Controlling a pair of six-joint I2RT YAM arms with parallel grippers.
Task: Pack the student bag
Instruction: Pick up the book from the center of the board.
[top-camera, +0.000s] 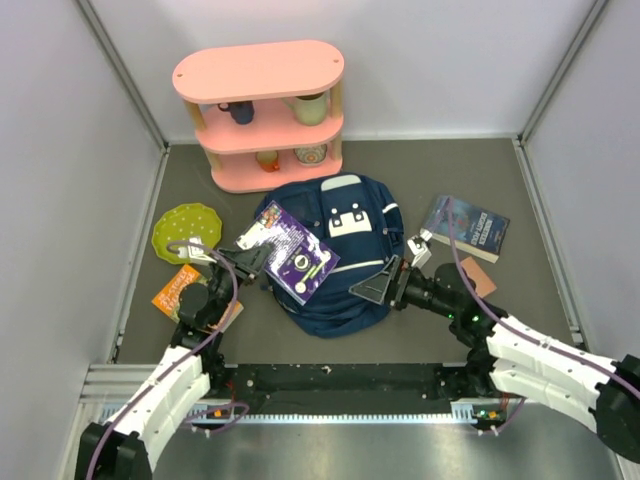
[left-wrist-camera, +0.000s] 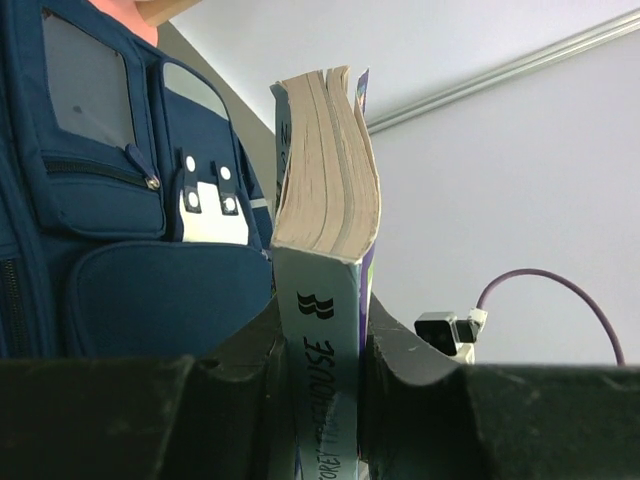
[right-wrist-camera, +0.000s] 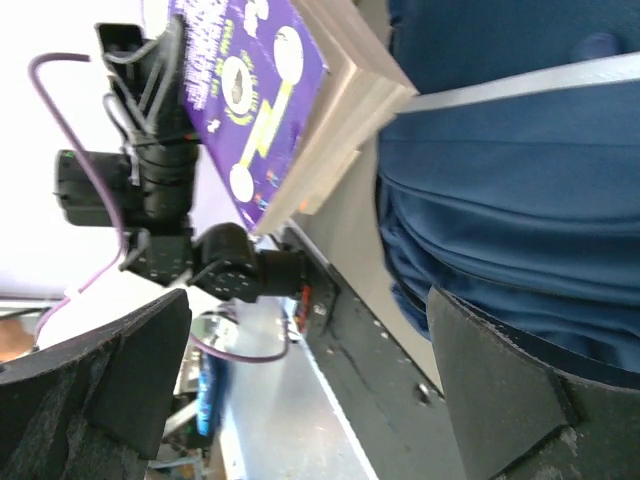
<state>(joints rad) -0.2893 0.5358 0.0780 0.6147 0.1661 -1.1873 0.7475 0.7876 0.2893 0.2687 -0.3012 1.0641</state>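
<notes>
The left arm rises from the bottom edge of the top view, and the right arm comes in low from the right edge. Left of centre, the left gripper (top-camera: 252, 258) is clamped on a thick purple-covered book (top-camera: 300, 256). Its wrist view shows both fingers (left-wrist-camera: 240, 400) pressed against the covers at the spine end, with the pages fanning upward. The book hangs tilted over the left part of the student bag (top-camera: 350, 250); whether it touches the fabric I cannot tell.

Right of centre, the right gripper (top-camera: 380, 278) has its jaws spread wide with nothing between them, at the bag's lower right edge. Navy fabric fills the right side of its wrist view.

An orange booklet (top-camera: 178, 290) lies at lower left, partly under the left arm. The bag lies flat in the middle of the grey table (top-camera: 420, 330), with its white buckled patch facing up.

At left sits a green plate (top-camera: 185, 230). At right there is a dark blue book (top-camera: 468, 228), with a small brown card (top-camera: 480, 276) below it. At the top of the frame, a pink 3-tier shelf (top-camera: 258, 72) holds 4 mugs.
</notes>
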